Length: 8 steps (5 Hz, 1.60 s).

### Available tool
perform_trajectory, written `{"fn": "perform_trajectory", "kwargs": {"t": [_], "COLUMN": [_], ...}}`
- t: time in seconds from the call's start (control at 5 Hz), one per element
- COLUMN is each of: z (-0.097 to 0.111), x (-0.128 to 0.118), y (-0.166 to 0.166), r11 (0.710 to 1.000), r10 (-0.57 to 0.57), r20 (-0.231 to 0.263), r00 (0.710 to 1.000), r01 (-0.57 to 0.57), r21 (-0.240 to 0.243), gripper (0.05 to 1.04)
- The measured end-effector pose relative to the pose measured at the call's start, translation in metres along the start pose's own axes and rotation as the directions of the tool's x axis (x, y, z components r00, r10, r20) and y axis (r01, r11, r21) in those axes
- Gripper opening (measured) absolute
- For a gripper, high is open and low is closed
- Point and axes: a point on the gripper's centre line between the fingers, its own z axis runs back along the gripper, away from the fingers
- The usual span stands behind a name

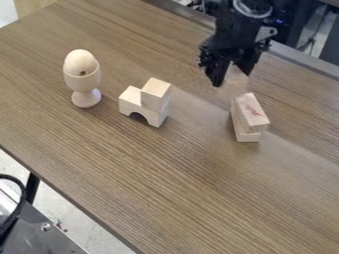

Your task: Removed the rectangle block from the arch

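Wooden tabletop (198, 198) leaves wide room before the arch block (130, 104); gripper (232, 78) fingers clasp a blurred pale block (236, 85).

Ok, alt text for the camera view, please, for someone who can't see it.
Black gripper at upper right, seemingly holding a pale block, above two stacked blocks on a wooden table. Left of them, another block sits on an arch; farther left, a wooden egg stands in an egg cup.
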Motion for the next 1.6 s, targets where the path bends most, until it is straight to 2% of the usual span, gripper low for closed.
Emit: {"fn": "perform_trajectory", "kwargs": {"t": [0.4, 0.6, 1.6], "z": [-0.005, -0.004, -0.009], "x": [-0.004, -0.003, -0.005], "y": [-0.013, -0.019, -0.020], "r11": [1.000, 1.000, 1.000], "r10": [0.006, 0.015, 0.014], "r20": [-0.010, -0.016, -0.020], "r00": [1.000, 1.000, 1.000], "r01": [-0.006, -0.015, -0.014], "r21": [0.009, -0.002, -0.006], "gripper": [0.564, 0.564, 0.564]}}
